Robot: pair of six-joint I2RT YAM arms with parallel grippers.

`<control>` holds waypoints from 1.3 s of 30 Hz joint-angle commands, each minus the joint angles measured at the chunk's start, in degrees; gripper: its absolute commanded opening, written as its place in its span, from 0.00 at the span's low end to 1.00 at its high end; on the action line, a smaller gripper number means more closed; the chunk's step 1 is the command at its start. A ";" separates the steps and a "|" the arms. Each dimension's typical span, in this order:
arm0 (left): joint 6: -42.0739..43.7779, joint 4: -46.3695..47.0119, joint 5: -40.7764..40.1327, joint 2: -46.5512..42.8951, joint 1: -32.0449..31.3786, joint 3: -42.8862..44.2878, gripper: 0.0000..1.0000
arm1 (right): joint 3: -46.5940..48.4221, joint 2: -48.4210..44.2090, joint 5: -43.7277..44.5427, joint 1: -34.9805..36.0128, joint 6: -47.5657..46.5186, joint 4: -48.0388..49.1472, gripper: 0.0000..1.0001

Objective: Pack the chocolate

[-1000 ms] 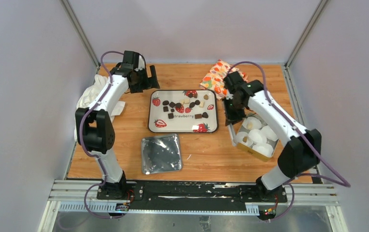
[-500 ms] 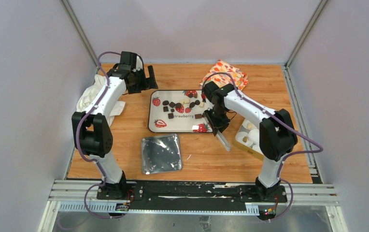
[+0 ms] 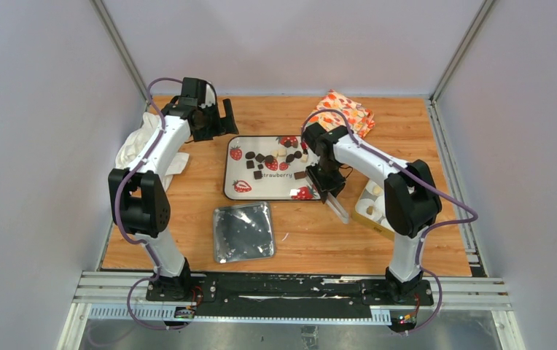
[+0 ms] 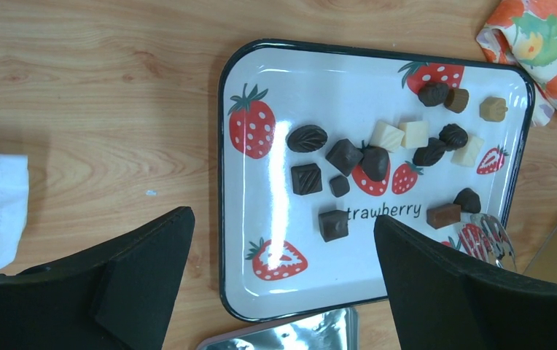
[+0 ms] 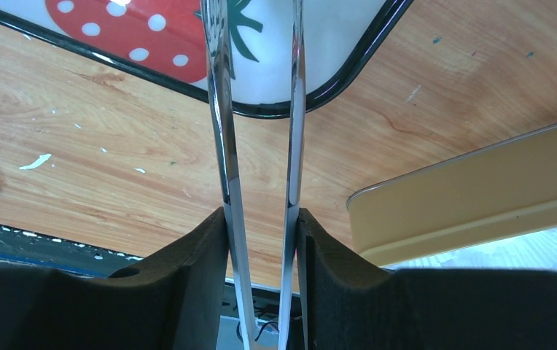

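Observation:
Several small chocolate pieces (image 3: 275, 162), dark brown, tan and cream, lie scattered on the strawberry-print tray (image 3: 226, 182). The left wrist view shows the same chocolate pieces (image 4: 378, 160) on the tray (image 4: 283, 95). My right gripper (image 3: 326, 184) is shut on metal tongs (image 3: 337, 208), whose two arms (image 5: 221, 146) run forward between my fingers (image 5: 261, 215) over the tray's near right corner. The tong tips (image 4: 491, 235) sit by a brown block and look empty. My left gripper (image 3: 217, 120) hangs open at the back left, above the tray's left side (image 4: 283, 219).
A yellow box (image 3: 378, 211) with white paper cups stands right of the tray, its wall (image 5: 472, 197) close to my right fingers. A silver lid (image 3: 243, 232) lies in front of the tray. A floral cloth (image 3: 341, 109) is at the back, a white cloth (image 3: 133, 149) at far left.
My right arm came down by the tray's near right corner, carrying the tongs, and the tong arms spread wider. The left arm barely moved.

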 commanded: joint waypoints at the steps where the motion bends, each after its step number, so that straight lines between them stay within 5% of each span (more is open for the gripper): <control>1: 0.93 -0.81 -0.85 0.15 0.34 1.05 1.00 | 1.30 0.91 3.32 0.50 -0.48 -1.26 0.41; 13: 1.13 -0.92 -1.21 0.54 0.43 1.48 1.00 | 1.82 2.10 8.25 0.50 -1.07 -0.63 0.50; 31: 1.82 -1.51 -1.95 -0.05 0.60 1.10 1.00 | 4.85 5.73 8.92 0.49 -1.89 0.58 0.50; 34: 1.94 -1.43 -1.86 -0.52 0.72 0.65 1.00 | 4.74 6.00 8.76 0.49 -1.85 0.71 0.42; 39: 2.19 -1.49 -1.85 -0.99 0.78 0.33 1.00 | 4.85 5.26 8.02 0.50 -1.12 0.80 0.15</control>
